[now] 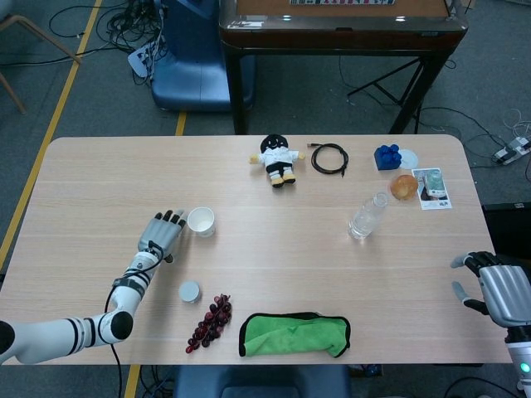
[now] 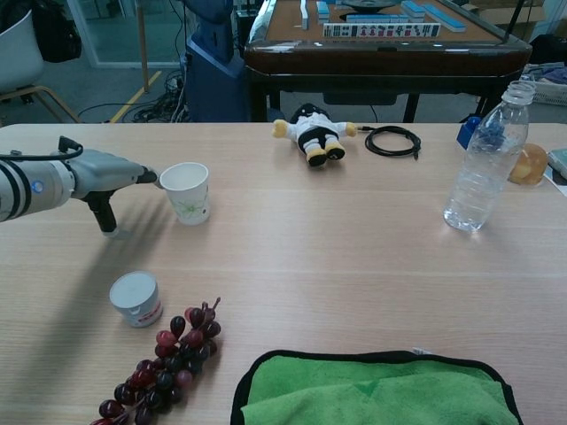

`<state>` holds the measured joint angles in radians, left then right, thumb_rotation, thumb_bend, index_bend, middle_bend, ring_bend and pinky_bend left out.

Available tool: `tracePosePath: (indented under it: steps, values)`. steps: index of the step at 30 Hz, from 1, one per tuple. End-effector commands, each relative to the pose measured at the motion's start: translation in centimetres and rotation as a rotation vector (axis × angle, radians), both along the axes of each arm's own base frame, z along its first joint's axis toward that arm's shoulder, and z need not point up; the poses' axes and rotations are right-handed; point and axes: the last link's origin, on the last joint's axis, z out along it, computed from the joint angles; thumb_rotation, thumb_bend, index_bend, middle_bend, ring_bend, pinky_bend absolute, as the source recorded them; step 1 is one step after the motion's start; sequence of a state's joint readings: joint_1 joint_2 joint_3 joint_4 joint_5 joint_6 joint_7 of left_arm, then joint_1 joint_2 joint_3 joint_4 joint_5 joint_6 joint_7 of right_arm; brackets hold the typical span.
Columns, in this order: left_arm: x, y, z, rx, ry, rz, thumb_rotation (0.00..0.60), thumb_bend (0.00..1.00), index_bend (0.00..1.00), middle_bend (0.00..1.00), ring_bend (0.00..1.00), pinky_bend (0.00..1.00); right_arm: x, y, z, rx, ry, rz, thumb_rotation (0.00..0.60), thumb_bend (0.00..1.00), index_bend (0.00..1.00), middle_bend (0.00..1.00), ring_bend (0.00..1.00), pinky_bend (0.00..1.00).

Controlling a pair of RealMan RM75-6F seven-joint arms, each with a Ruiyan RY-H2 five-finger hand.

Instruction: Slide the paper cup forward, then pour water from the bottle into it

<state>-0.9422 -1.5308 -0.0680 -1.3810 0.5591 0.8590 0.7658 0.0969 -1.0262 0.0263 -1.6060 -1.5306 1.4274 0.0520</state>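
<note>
My grey left hand (image 1: 163,232) is by the white paper cup (image 2: 187,191) with its green sprig print. The bottle (image 2: 486,159) is clear. The cloth (image 1: 294,333) is green, edged black

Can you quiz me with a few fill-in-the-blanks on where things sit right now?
1. The left hand has its fingertips at the side of the paper ____.
2. The water bottle stands upright with its cap ____.
3. The bunch of grapes lies just left of the ____ cloth.
4. The right hand holds ____.

Missing words: cup; off; green; nothing
</note>
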Motion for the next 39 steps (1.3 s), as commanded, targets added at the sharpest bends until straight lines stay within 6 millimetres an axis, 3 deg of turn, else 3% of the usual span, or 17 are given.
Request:
tracePosePath:
  steps: [1,39]
  values:
    - [0.6,-0.1,-0.4,-0.008,0.005,-0.016,0.600,0.25,0.06,0.00,0.00,0.11,0.0,0.0,0.0,0.001,-0.001,0.000,0.600,0.35,0.45,0.43,0.34,0.44]
    - [6.5,0.2,-6.4,-0.102,0.005,-0.141,0.600,0.28,0.06,0.00,0.00,0.11,0.1,0.3,1.2,-0.021,-0.024,0.003,0.600,0.35,0.45,0.43,0.34,0.44]
